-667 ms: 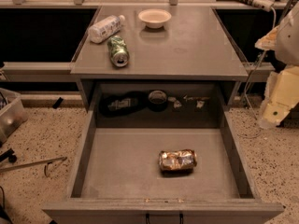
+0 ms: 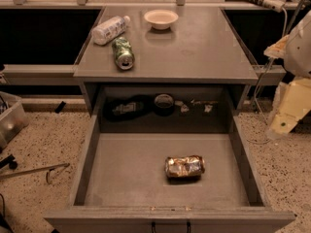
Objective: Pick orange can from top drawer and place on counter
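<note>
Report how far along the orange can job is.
Done: the top drawer stands open, exposing the orange can lying on its side on the drawer floor. In hand: nothing; the gripper hangs off to the right, outside the drawer, apart from the can. Left: reach in, grasp, lift, and set it on the counter, where a green can, white bottle and bowl sit.

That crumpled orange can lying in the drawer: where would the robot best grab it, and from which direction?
Probably around its middle, coming straight down from above. The orange can lies on its side on the floor of the open top drawer, ends pointing left and right, so fingers would close front to back. The drawer's tall walls block a sideways approach. The gripper is off right, outside the drawer.
</note>
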`<state>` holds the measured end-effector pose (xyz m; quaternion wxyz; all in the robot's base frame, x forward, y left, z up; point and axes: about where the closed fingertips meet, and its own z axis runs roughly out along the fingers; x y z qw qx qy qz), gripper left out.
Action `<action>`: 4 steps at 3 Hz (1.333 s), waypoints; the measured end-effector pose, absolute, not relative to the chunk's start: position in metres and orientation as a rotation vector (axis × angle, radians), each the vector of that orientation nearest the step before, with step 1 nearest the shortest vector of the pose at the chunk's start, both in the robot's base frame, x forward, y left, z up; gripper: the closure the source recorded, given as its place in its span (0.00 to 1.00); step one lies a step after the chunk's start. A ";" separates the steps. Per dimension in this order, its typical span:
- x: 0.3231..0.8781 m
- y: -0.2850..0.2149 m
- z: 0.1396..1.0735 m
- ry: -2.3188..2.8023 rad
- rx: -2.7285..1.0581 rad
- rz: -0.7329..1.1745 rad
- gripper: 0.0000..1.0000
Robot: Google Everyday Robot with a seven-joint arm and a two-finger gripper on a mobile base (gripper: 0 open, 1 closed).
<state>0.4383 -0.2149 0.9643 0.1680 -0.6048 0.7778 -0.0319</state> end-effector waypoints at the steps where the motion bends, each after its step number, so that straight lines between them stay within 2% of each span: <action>1: 0.438 -0.211 0.909 2.198 -1.704 -0.001 0.00; 3: 0.431 -0.165 0.736 2.179 -1.661 0.278 0.00; 4: 0.443 -0.163 0.731 2.158 -1.626 0.243 0.00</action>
